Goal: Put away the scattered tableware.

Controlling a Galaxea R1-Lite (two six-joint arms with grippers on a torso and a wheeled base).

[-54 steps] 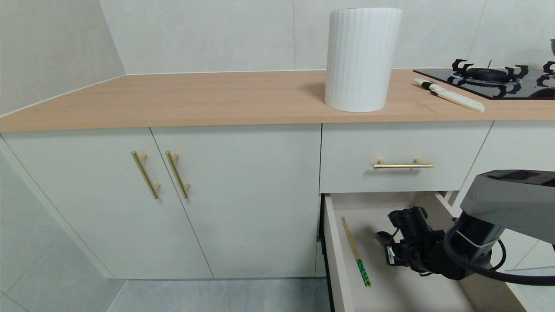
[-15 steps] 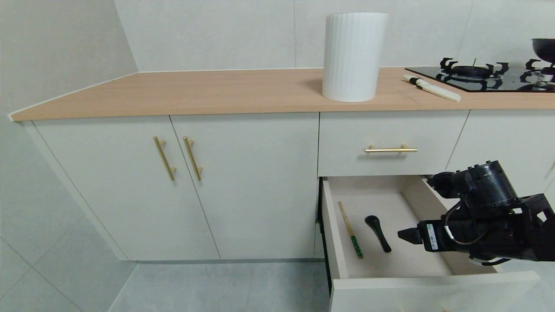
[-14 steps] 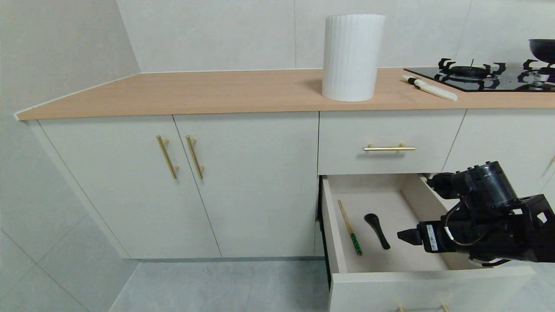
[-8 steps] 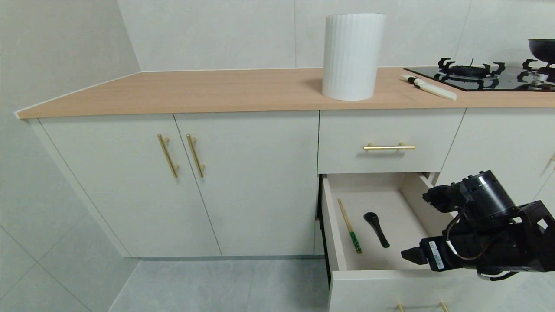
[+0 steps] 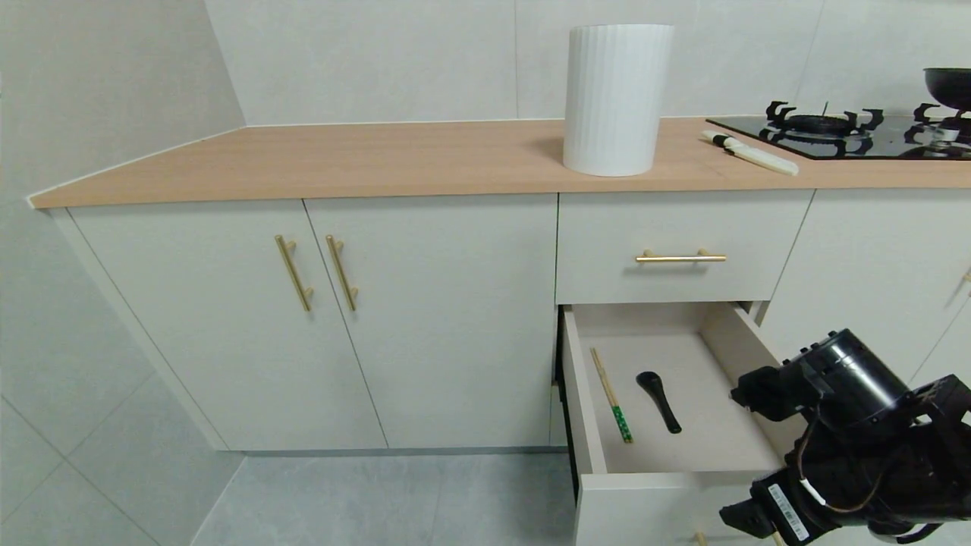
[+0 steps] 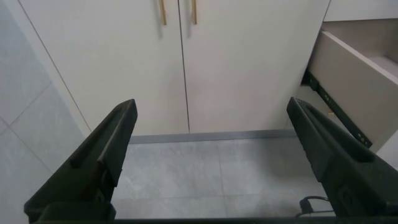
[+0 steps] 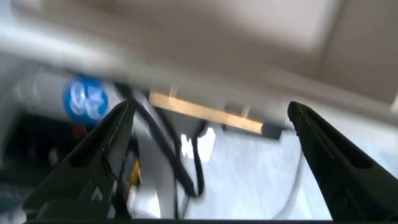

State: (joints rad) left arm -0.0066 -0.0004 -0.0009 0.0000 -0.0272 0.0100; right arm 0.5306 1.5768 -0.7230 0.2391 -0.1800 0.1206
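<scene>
Pale drawer (image 5: 588, 413), open: already holds chopsticks (image 5: 611, 396) and black spoon (image 5: 658, 401). Leaves the knife (image 5: 749, 152) on the worktop (image 5: 379, 159), far right. Left hand (image 6: 210, 109), right hand (image 7: 210, 107): spread apart, empty.

My right arm (image 5: 857, 432) hides the near right corner of the open drawer (image 5: 586, 409) in the head view; the bottom edge cuts off the drawer front (image 5: 652, 508); the right edge cuts the hob (image 5: 834, 144) and a dark pot (image 5: 948, 76); in the right wrist view the gold handle (image 7: 205, 113) is a fuzzy bar, and I cannot tell what the blue blob (image 7: 86, 99) is.
</scene>
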